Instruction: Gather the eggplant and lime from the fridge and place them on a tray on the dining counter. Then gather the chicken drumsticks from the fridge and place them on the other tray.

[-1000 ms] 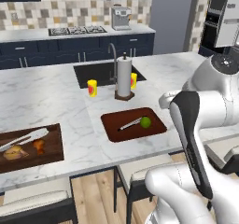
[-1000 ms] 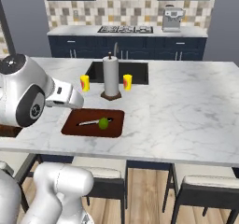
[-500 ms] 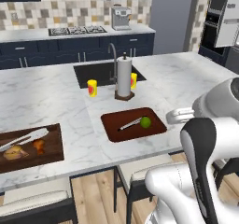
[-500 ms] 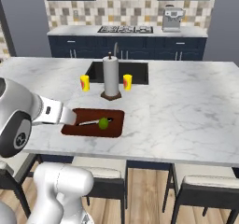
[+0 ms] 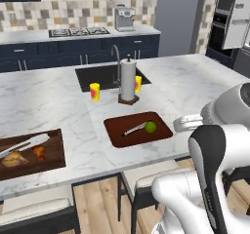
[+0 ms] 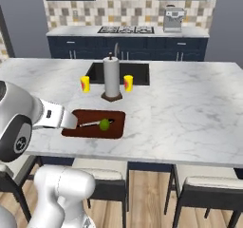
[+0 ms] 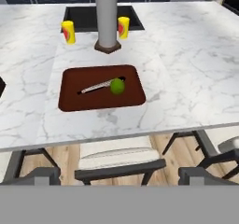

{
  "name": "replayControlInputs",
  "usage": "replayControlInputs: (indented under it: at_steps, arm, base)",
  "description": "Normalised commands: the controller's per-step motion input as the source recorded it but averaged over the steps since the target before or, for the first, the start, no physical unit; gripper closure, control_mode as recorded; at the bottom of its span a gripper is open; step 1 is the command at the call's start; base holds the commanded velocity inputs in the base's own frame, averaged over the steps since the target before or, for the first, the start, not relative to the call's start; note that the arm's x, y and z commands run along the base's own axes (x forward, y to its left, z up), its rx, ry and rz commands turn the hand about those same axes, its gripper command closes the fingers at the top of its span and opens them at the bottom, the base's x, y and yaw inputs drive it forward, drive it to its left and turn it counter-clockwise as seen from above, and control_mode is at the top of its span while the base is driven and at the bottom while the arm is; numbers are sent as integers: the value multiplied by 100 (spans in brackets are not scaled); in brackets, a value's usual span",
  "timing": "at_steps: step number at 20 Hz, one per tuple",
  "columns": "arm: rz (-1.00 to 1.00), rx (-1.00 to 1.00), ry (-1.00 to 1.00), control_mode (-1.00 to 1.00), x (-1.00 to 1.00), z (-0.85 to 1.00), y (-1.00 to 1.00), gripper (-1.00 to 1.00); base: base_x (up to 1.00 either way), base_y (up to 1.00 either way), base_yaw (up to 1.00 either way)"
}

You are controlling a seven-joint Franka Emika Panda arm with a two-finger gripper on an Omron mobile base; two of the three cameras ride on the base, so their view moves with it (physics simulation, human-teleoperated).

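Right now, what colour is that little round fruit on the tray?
Green: the lime lies on the dark brown tray, clearest in the hand view.

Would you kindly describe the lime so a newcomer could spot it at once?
On the white marble island counter, in front of the upright paper towel roll, lies a dark brown tray. The small round green lime sits on it beside a slim silvery utensil, the tray's only round thing.

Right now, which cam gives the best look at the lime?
Hand view: the lime sits near frame centre on the brown tray, unobstructed, touching a slim pale object. Left base view shows it smaller, from the side; right base view smaller too, with the arm close beside the tray.
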Motion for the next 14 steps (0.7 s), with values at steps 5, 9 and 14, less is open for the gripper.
replayControlInputs:
  at_steps: [5,9,14]
  arm:
    - [0,0,0,100,0,0,0,-100]
    - [0,0,0,100,0,0,0,-100]
    - [0,0,0,100,0,0,0,-100]
  base:
    - [-75,-46,-53]
    - [-78,-86,-32]
    - [-86,-72,-27]
